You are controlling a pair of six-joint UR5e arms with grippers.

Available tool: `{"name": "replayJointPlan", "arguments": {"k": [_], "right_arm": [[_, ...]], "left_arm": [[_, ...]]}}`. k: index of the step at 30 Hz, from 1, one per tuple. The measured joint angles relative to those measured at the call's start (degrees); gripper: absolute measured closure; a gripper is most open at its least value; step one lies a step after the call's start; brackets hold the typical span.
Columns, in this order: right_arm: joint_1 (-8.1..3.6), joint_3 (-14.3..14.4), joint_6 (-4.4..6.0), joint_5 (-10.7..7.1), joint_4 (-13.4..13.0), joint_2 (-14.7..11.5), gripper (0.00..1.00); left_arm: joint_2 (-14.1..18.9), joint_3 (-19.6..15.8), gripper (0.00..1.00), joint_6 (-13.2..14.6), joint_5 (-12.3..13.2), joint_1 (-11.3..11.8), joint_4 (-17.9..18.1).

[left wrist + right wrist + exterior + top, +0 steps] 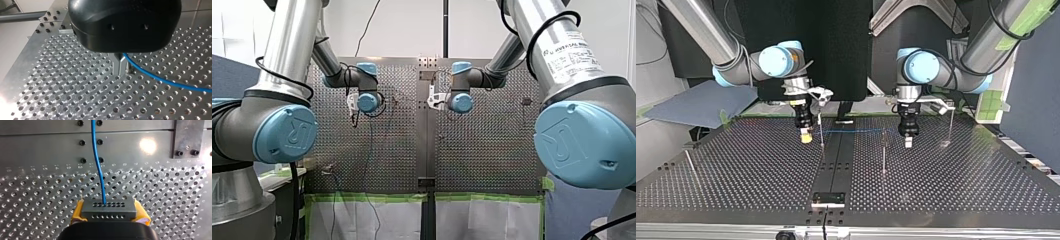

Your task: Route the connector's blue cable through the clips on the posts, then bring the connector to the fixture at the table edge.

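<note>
In the right wrist view my right gripper (109,213) is shut on the grey connector (108,207), its yellow pads (78,212) pressed to both sides. The blue cable (98,165) leaves the connector's top face and runs ahead over the table. My left gripper (120,68) has its metal fingers shut on the blue cable (160,78), which trails off to one side. In the top view my right gripper (806,136) hangs at the left and my left gripper (908,141) at the right, with the cable (856,131) stretched level between them, past a thin post (821,131).
Further posts stand on the perforated table: one near the middle (883,152), one at the right (950,127), one at the far left (692,167). The fixture (828,199) sits at the table's near edge in the top view. A dark strip (838,155) runs down the middle.
</note>
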Motion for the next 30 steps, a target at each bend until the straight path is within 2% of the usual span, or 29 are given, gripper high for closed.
{"name": "replayJointPlan", "arguments": {"k": [5,13,27,29,30], "right_arm": [[-0.38,-0.70,-0.01,-0.50,0.36,0.04,1.00],[-1.05,-1.40,-0.01,-0.88,0.67,0.15,1.00],[-2.87,-2.30,-0.23,-1.81,1.29,0.39,1.00],[-2.93,-2.29,-0.21,-1.97,1.31,0.45,1.00],[-2.95,-2.30,-0.21,-2.13,1.32,0.51,1.00]], "left_arm": [[-1.05,0.99,1.00,-0.96,1.26,0.69,-0.57],[-4.29,2.82,1.00,-1.95,1.72,1.19,-0.45],[-4.57,3.79,1.00,-2.13,2.52,2.20,-0.94],[-4.57,3.80,0.80,-2.06,2.70,2.24,-0.88],[-4.57,3.80,0.80,-2.06,2.81,2.25,-0.86]]}}
